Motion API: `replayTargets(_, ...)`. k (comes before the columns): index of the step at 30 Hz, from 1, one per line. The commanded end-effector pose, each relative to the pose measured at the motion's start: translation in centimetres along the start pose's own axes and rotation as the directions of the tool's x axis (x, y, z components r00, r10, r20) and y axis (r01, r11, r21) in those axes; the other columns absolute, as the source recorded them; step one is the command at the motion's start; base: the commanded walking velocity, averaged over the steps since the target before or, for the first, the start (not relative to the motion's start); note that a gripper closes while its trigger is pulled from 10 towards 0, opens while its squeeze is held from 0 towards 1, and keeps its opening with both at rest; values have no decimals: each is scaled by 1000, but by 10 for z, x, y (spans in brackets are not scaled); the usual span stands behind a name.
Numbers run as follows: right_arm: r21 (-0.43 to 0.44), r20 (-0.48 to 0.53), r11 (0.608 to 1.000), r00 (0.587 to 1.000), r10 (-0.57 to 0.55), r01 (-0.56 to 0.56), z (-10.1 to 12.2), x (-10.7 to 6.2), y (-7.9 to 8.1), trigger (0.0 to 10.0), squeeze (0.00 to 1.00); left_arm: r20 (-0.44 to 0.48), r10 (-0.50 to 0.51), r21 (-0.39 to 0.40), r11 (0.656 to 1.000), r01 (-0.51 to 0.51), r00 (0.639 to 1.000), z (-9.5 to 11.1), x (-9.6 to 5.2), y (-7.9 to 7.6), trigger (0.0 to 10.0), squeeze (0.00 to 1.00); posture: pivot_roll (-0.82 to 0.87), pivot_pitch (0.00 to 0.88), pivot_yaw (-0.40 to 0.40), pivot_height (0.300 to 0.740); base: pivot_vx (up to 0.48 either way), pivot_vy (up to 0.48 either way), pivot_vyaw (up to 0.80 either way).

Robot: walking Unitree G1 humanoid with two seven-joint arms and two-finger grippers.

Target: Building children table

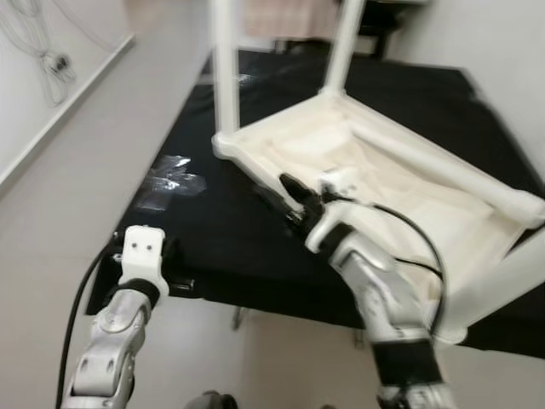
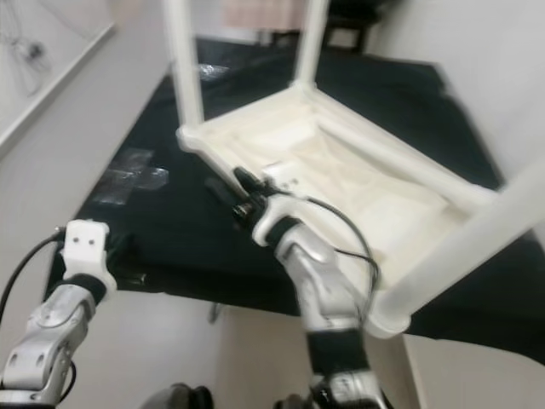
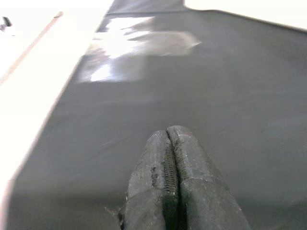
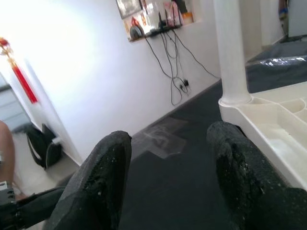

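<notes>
The white children's table (image 1: 409, 153) lies upside down on a black-covered platform (image 1: 213, 230). Two of its legs (image 1: 226, 68) stand upright at the far side. A third leg (image 1: 502, 281) juts toward me at the right. My right gripper (image 1: 285, 192) is open at the near left side of the table's frame (image 4: 268, 124), its fingers (image 4: 108, 163) spread over the black cover just beside the frame's corner leg (image 4: 230, 48), holding nothing. My left gripper (image 3: 168, 132) is shut and empty, low over the platform's near left edge.
A shiny patch of clear tape (image 1: 170, 179) sits on the black cover left of the table. Pale floor runs along the left to a white wall with hanging cables (image 1: 51, 60). Dark furniture (image 1: 375, 25) stands behind the platform.
</notes>
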State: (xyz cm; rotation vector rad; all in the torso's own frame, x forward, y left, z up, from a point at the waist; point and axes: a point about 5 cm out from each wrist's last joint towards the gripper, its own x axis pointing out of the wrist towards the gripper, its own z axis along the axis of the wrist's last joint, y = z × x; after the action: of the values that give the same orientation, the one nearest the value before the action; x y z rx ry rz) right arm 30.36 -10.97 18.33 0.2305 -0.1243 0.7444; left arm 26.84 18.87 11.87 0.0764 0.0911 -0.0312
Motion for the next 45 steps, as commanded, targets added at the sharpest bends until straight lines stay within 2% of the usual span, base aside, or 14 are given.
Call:
replayTargets(1, 41, -29, 996, 997, 75, -74, -6, -27, 3, 10000, 0, 2, -10, 3, 1000, 10, 1000, -2, -4, -2, 10000, 0, 6, 116, -6, 740, 0, 0, 0)
replayTargets(2, 41, -29, 996, 997, 75, -74, -6, -27, 3, 10000, 0, 2, -10, 3, 1000, 10, 1000, -2, -4, -2, 10000, 0, 6, 116, -6, 740, 0, 0, 0)
replayTargets(4, 53, -76, 995, 994, 84, -80, -13, -48, 3, 10000, 0, 10, -18, 6, 1000, 18, 1000, -1, -5, -4, 10000, 0, 2, 116, -3, 740, 0, 0, 0)
replayTargets(7, 43, -145, 999, 989, -23, 29, -27, -68, -6, 10000, 0, 7, -32, 12, 999, 32, 999, -1, -4, -9, 10000, 0, -1, 119, 3, 740, 0, 0, 0)
replayTargets(12, 64, -200, 984, 968, -150, 165, -39, -87, -14, 10000, 0, 30, -72, 52, 996, 70, 997, 2, -5, -17, 10000, 0, -3, 120, 4, 740, 0, 0, 0)
replayTargets(17, 99, -233, 982, 963, -136, 162, -40, -111, -8, 10000, 0, 47, -113, 43, 993, 111, 992, 6, -8, -25, 10000, 0, -3, 127, -3, 740, 0, 0, 0)
replayTargets(20, 62, -282, 989, 953, -112, 134, -32, -128, -10, 10000, 0, 39, -124, 24, 992, 123, 992, 3, -9, -25, 10000, 0, -23, 130, 1, 740, 0, 0, 0)
replayTargets(26, 10, -306, 994, 947, -97, 105, -17, -142, -16, 10000, 0, 35, -134, 18, 991, 133, 990, 2, -8, -25, 10000, 0, -45, 130, 11, 740, 0, 0, 0)
replayTargets(27, -71, -361, 996, 929, -82, 61, 0, -155, -24, 10000, 0, 41, -151, 14, 988, 151, 988, 3, -6, -27, 10000, 0, -53, 130, 12, 740, 0, 0, 0)
replayTargets(29, -121, -414, 993, 909, -59, 9, 8, -161, -26, 10000, 0, 44, -164, 9, 986, 164, 985, 3, -5, -29, 10000, 0, -54, 130, 10, 740, 0, 0, 0)
replayTargets(36, -147, -518, 986, 855, -6, -82, 18, -170, -25, 10000, 0, 49, -188, 4, 982, 188, 981, 4, -7, -32, 10000, 0, -47, 128, 8, 740, 0, -466, 0)
replayTargets(37, -172, -591, 979, 806, -16, -107, 23, -178, -30, 10000, 0, 49, -189, -4, 982, 190, 981, 4, -7, -31, 10000, 0, -42, 127, 7, 740, 0, -465, 0)
replayTargets(41, -200, -640, 974, 767, -47, -107, 28, -185, -36, 10000, 0, 49, -189, -6, 982, 190, 981, 5, -7, -31, 10000, 0, -42, 127, 7, 740, 0, -465, 0)
replayTargets(45, -273, -726, 959, 670, -157, -71, 41, -201, -58, 10000, 0, 51, -194, -11, 981, 195, 980, 5, -7, -31, 10000, 0, -31, 123, 4, 740, 0, -465, 0)
